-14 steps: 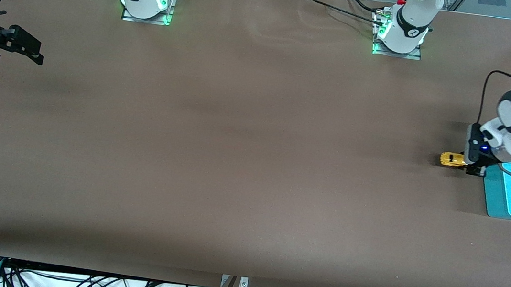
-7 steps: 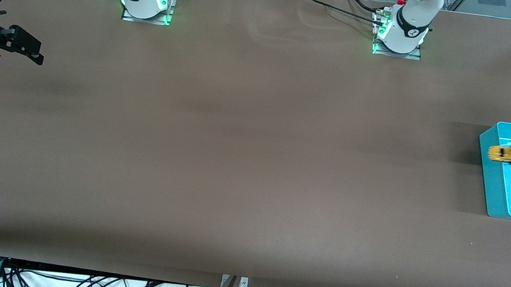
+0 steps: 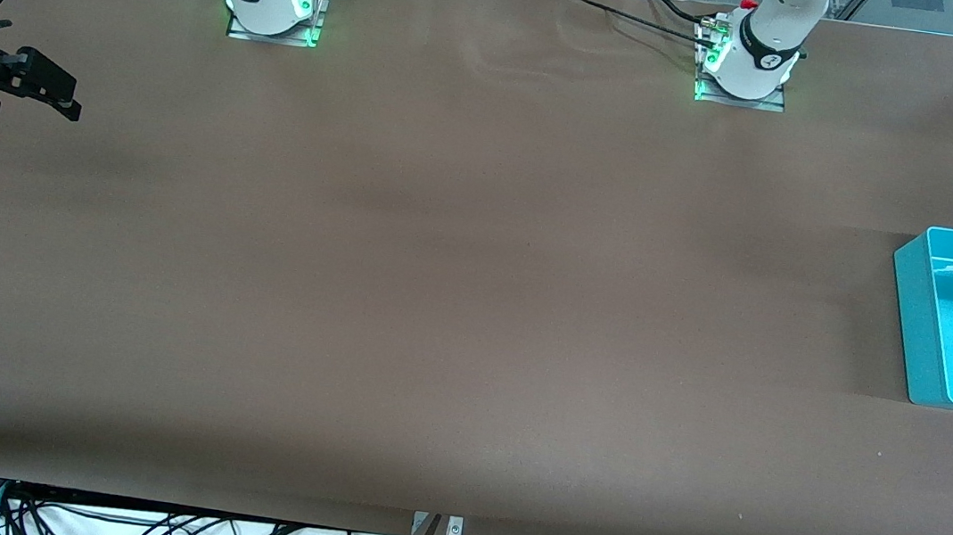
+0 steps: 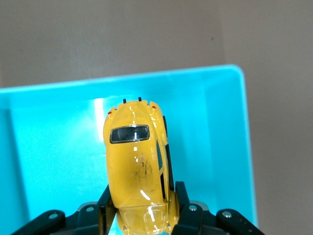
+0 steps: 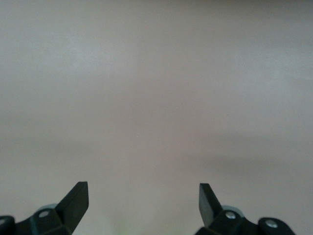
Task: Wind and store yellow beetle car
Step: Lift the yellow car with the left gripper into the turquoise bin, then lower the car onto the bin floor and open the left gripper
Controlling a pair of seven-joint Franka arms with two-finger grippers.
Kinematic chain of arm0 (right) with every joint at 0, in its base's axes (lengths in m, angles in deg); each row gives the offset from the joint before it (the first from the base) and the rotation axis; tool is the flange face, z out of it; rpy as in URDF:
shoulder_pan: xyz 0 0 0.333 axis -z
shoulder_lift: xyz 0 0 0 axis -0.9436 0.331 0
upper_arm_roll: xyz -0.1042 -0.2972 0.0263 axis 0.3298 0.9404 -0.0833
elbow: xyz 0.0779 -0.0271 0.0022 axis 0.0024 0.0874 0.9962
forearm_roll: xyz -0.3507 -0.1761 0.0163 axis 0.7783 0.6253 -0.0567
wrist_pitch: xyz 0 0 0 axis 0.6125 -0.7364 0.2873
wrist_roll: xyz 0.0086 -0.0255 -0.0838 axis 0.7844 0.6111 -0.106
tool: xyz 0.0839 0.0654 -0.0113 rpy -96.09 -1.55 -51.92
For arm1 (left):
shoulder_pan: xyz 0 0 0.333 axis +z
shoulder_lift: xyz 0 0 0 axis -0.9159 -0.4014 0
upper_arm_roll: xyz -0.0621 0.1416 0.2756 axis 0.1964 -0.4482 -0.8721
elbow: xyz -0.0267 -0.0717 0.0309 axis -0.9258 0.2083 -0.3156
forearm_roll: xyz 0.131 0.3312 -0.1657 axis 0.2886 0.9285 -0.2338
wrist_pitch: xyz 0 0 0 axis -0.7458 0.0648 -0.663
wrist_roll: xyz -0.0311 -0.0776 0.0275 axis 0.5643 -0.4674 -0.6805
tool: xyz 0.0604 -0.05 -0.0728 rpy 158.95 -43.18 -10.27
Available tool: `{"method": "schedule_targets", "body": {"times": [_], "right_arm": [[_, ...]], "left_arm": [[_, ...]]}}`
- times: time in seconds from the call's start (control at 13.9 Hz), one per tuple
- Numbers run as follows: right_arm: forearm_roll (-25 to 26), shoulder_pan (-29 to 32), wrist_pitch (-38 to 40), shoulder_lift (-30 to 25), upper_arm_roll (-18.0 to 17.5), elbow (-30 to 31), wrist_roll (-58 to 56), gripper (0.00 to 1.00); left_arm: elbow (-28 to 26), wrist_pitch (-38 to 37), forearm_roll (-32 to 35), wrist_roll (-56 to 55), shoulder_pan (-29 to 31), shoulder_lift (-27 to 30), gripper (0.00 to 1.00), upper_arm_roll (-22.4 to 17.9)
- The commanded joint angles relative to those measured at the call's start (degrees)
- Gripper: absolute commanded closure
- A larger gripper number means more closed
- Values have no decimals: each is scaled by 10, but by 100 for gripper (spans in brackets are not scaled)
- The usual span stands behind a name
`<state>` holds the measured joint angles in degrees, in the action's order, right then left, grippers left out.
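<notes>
Left wrist view: we see the left gripper [image 4: 143, 215] with both fingers [image 4: 183, 203] clenched on the flanks of the yellow beetle car [image 4: 138, 161], held above the turquoise bin [image 3: 909, 290] at the table's [image 3: 437, 299] left-arm edge. The right gripper [image 5: 143, 198] waits, fingers spread, over the right-arm edge.

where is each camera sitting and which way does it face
Front view: high across the table, facing both arm bases; right hand waits open at its table end.
Left wrist view: on the left arm, looking down past its hand, shut on the yellow car, over the blue bin.
Right wrist view: on the right arm, looking at bare table past its open hand.
Front and left wrist views share car and bin.
</notes>
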<state>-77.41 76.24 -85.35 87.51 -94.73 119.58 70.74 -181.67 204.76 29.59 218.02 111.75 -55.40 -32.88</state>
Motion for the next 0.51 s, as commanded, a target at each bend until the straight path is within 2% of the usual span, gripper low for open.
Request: {"method": "schedule_targets", "body": {"times": [0.0, 0.43], "right_arm": [[3, 2, 13, 3, -2, -12, 3, 0], [3, 2, 12, 3, -2, -12, 3, 0]], "left_arm": [[74, -10, -3, 24, 5, -80, 81, 6], [120, 26, 4, 17, -14, -161, 81, 1]]}}
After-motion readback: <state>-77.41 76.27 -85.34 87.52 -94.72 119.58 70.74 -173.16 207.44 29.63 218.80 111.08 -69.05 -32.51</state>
